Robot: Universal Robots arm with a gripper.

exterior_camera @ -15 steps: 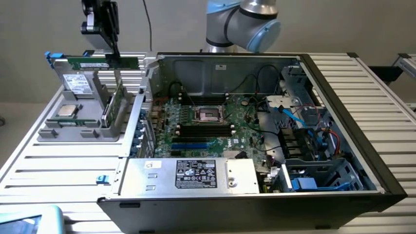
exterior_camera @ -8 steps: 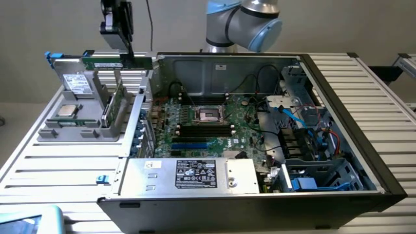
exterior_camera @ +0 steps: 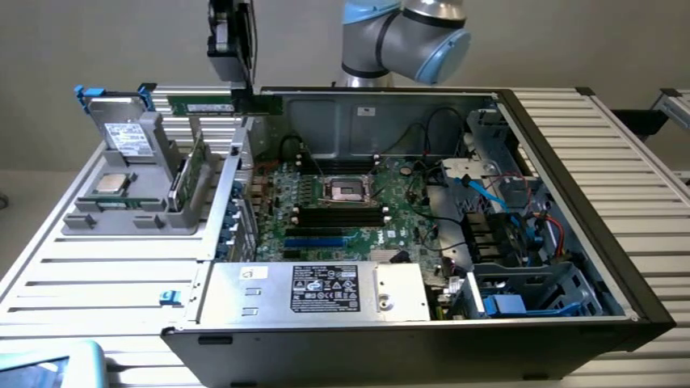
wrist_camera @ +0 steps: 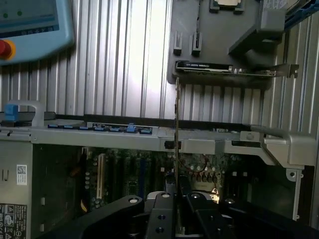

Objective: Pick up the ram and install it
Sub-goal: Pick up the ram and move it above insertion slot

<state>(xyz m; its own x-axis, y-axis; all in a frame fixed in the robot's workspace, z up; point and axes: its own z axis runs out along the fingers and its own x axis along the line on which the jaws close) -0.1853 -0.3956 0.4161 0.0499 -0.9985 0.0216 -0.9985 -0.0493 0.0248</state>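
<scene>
In the exterior view the ram (exterior_camera: 205,106), a long thin green stick, hangs level in the air above the case's back corner at the exterior view's left. My gripper (exterior_camera: 248,95) is shut near the middle of it. The wrist view looks along the ram (wrist_camera: 177,129) edge-on, a thin line running out from between my dark fingers (wrist_camera: 162,211); the gripper (wrist_camera: 177,204) is closed around it. The open computer case (exterior_camera: 561,145) lies below, and the motherboard's black memory slots (exterior_camera: 339,215) sit beside the processor socket (exterior_camera: 347,190).
A grey parts holder (exterior_camera: 86,220) on the ribbed table carries a silver processor chip (exterior_camera: 111,182), a grey drive (exterior_camera: 129,137) and an upright card (exterior_camera: 189,174). The power supply (exterior_camera: 313,291) fills the case's near side. A blue pendant (wrist_camera: 35,25) lies on the table.
</scene>
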